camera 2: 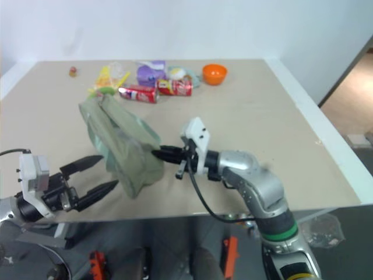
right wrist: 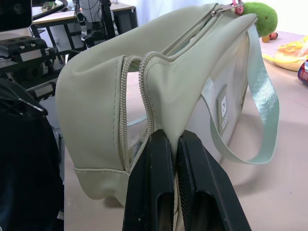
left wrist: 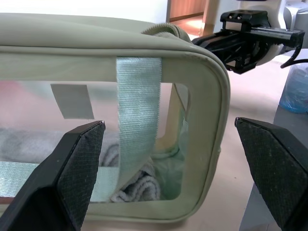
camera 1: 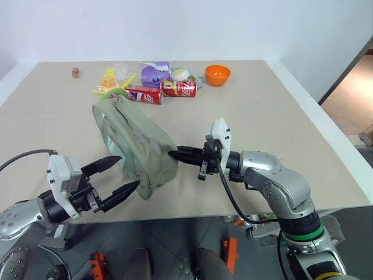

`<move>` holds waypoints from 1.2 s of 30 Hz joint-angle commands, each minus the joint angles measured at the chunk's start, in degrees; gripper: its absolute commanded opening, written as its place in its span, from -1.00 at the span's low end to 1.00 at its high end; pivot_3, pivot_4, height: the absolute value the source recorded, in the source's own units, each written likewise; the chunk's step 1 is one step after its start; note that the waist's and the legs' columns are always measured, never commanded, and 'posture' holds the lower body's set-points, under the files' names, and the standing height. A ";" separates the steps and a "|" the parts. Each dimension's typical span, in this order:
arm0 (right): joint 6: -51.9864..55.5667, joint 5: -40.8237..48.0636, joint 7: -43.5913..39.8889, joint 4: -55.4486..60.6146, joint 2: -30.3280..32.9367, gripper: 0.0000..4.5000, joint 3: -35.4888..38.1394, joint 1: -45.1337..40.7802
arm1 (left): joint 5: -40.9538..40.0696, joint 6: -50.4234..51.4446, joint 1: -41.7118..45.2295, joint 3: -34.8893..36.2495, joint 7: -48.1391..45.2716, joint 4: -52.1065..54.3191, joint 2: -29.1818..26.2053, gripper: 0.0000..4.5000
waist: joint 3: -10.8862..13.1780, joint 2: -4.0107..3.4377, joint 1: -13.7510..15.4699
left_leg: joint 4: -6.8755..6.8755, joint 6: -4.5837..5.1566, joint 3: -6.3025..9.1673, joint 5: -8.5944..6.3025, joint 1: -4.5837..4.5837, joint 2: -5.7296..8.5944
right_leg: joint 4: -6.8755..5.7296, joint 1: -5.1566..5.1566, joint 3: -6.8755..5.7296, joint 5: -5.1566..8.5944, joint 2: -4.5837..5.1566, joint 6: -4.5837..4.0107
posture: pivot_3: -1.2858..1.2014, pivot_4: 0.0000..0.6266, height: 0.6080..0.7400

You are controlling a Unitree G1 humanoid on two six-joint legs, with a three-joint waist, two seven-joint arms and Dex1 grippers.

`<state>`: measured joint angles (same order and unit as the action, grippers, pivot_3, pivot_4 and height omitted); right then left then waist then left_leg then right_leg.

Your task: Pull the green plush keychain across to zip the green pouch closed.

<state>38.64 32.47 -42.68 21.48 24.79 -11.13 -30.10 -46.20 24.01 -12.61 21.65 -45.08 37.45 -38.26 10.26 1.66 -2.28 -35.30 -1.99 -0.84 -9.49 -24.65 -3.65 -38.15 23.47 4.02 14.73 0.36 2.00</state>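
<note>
A: Where does the green pouch sit?

B: On the counter, running from the near edge back toward the clutter at the far side. Its near end lies between the two arms.

A: And the right gripper?

B: It points level toward the robot's left, at the pouch's near end. The right wrist view shows its two black fingers pressed together, pinching the pouch's fabric edge right beside the zipper teeth. The zipper is parted at that end, with the two rows of teeth curving apart above the fingers.

A: The left gripper?

B: Its fingers are spread wide and hold nothing. It hangs just off the near corner of the pouch. In the left wrist view, the clear side panel, a pale green webbing strap and something white and towel-like inside the pouch show between the two finger pads.

A: The green plush keychain?

B: At the far end of the pouch, on the zipper pull, well apart from both grippers. From the head it shows as a lime-green patch beside the cans.

A: What else is on the counter?

B: Two red cans lying on their sides, yellow snack packets, a purple packet and an orange bowl, all beyond the pouch.
</note>
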 commanded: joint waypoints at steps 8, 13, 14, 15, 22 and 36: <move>-3.17 0.67 -4.34 0.91 4.02 -0.98 4.30 -2.40 | 0.61 -1.01 1.45 -1.28 0.15 0.33 0.93 1.00 | 0.00 0.00 -0.03 | 0.00 -0.01 0.00 -0.01 -0.01 0.01 | 0.00 0.00 0.01 0.01 0.00 0.01 | 0.03 -0.52 1.00; -15.23 -4.95 -16.60 -17.00 11.25 -0.98 5.59 -10.86 | 0.79 -0.76 2.76 -2.74 -0.04 0.12 0.90 1.00 | 0.03 0.01 -0.10 | -0.06 0.00 -0.13 -0.01 0.01 0.01 | 0.01 -0.01 0.08 -0.03 0.03 0.03 | 0.03 -0.52 1.00; -18.48 -6.24 -19.61 -21.87 12.20 -0.98 5.36 -12.76 | 0.71 -0.64 3.34 -2.94 0.00 -0.09 0.81 1.00 | 0.04 0.02 -0.11 | -0.08 0.00 -0.14 -0.01 0.03 0.01 | 0.01 -0.02 0.08 -0.03 0.03 0.02 | 0.03 -0.52 1.00; -21.54 -7.59 -21.94 -26.13 12.78 -0.98 5.00 -14.36 | 0.61 -0.53 3.82 -3.10 0.03 -0.25 0.75 1.00 | 0.04 0.02 -0.11 | -0.08 0.00 -0.15 -0.01 0.04 0.01 | 0.01 -0.01 0.08 -0.03 0.02 0.02 | 0.03 -0.52 1.00; -38.57 -15.24 -33.99 -54.94 11.97 -0.98 3.56 -26.32 | 0.40 0.16 5.44 -4.24 0.34 0.03 0.72 1.00 | 0.06 -0.02 -0.36 | 0.00 0.19 -0.17 -0.13 0.03 0.00 | 0.00 0.00 0.14 -0.11 -0.09 0.18 | 0.03 -0.52 1.00; -16.08 -2.87 -17.56 -25.22 15.53 0.98 21.15 -13.75 | 0.07 1.71 11.84 -7.06 -1.29 -3.27 -0.24 1.00 | 0.09 -0.06 0.12 | -0.01 0.17 -0.09 -0.28 0.00 0.04 | -0.01 -0.04 0.13 -0.06 -0.08 0.14 | 0.03 -0.52 1.00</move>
<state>18.73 26.80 -63.10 -11.44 39.26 7.30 -45.96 -45.40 25.68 -1.68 14.32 -45.59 33.95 -37.64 10.35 1.61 -2.15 -35.31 -1.83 -0.91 -9.77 -24.67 -3.61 -38.18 23.42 4.14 14.68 0.28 2.15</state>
